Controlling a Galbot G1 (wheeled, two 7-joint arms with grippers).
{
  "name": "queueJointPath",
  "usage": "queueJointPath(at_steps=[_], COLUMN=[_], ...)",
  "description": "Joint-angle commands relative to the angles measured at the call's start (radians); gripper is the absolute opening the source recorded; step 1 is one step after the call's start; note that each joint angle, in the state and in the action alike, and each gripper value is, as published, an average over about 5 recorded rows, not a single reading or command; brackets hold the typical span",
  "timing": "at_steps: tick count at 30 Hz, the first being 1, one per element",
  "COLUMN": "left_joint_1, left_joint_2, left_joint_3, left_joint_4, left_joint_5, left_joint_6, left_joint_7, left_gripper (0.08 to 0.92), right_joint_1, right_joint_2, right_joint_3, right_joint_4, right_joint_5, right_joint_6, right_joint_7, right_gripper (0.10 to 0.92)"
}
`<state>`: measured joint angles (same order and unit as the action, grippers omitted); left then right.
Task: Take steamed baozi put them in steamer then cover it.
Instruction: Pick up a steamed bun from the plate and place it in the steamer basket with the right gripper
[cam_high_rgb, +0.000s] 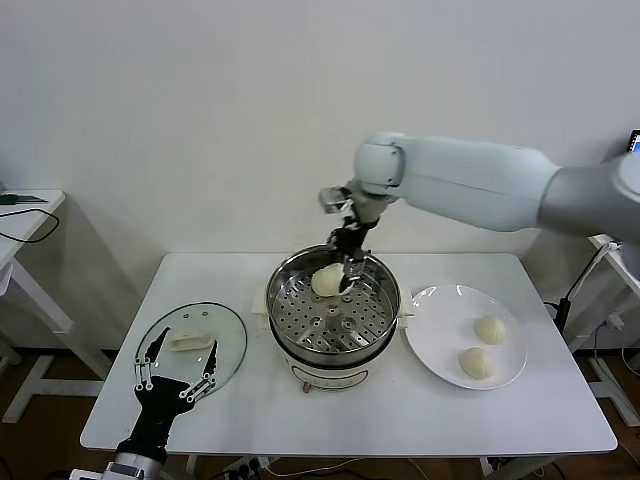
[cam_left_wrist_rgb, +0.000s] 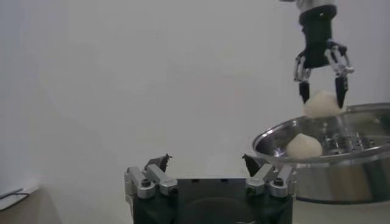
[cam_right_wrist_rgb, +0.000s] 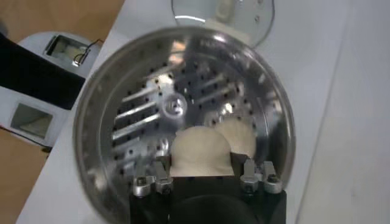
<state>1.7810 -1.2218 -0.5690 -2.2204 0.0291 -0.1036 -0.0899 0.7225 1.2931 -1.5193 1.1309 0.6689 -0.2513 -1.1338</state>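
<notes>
Steel steamer pot (cam_high_rgb: 333, 312) on the counter: my right claw (cam_high_rgb: 345, 270) grips a cream-white dough bun (cam_high_rgb: 327, 281) above its far rim.
I should lower gently beside the seated bun (cam_left_wrist_rgb: 304, 147), then release.

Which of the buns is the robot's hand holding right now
The bun over the far side of the steamer, gripped in the right hand. One other already sits on the steamer tray; two buns lie untouched on the white plate.
</notes>
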Motion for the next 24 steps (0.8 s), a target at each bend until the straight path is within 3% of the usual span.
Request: queueJointPath(at_steps=[1, 20, 24], left_joint_1=[-0.002, -0.002, -0.001], left_joint_2=[0.000, -0.002, -0.003], left_joint_3=[0.001, -0.006, -0.009], left_joint_4=[0.002, 0.009, 0.009], left_joint_5=[0.000, -0.002, -0.002], left_joint_6=[-0.001, -0.008, -0.008], left_joint_7=[0.000, -0.003, -0.004], left_gripper=[0.823, 0.823, 0.823], right_joint_1=[-0.017, -0.088, -0.094], right_joint_2=[0.122, 0.205, 0.198], right_joint_3=[-0.041, -0.066, -0.064], right_joint_4=[-0.005, -0.072, -0.069], right_joint_5=[0.037, 0.024, 0.025], right_joint_6=[-0.032, -0.041, -0.042], right_joint_7=[0.044, 0.081, 0.102], right_gripper=[0.653, 0.655, 0.715])
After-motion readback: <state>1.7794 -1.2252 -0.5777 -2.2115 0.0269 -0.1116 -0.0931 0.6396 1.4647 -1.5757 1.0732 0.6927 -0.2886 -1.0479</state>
